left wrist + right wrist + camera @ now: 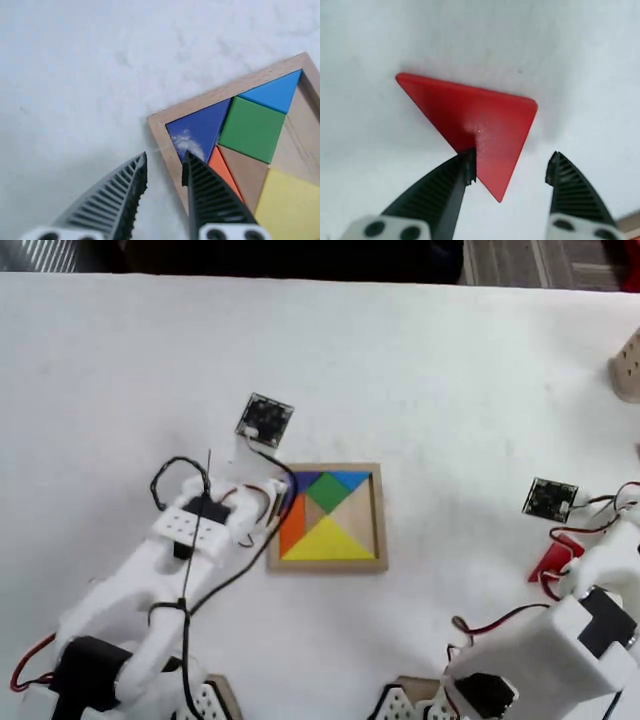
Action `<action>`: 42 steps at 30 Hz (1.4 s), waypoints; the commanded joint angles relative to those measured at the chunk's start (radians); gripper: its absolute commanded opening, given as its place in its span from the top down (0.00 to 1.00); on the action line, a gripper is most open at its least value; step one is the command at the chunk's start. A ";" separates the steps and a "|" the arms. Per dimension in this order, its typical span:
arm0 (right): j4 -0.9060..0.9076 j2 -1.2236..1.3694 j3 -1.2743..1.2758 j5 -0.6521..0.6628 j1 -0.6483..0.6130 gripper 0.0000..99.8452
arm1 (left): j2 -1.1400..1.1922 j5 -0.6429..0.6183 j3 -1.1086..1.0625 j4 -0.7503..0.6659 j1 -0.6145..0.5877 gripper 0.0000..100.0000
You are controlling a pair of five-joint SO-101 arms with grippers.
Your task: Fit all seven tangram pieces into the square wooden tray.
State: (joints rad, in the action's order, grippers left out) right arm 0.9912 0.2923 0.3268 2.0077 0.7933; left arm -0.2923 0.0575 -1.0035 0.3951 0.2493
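Note:
The square wooden tray point(327, 565) lies mid-table, holding orange, yellow, green, blue, dark blue and wood-coloured pieces. In the left wrist view its rim point(210, 97) frames the dark blue triangle point(197, 130), green square point(252, 127) and blue triangle point(275, 92). My left gripper point(164, 167) is open a little and straddles the tray's rim near a corner, one finger point(197, 185) over the pieces and the other on the table side. A red triangle point(475, 115) lies on the table to the tray's right point(552, 560). My right gripper point(512, 165) is open, with the triangle's point between its fingers.
Two small black circuit boards point(264, 419) point(549, 499) are mounted above the grippers with cables trailing to the arms. A wooden object point(628, 365) stands at the far right edge. The table's far half is bare.

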 commanded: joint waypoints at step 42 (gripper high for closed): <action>0.460 0.064 0.020 0.086 -0.076 0.77 | -0.048 0.009 0.012 -0.023 0.001 0.86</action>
State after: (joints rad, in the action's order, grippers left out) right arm 1.3702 0.3659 0.3069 2.0798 0.7304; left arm -0.2923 0.0575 -1.0035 0.3951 0.2493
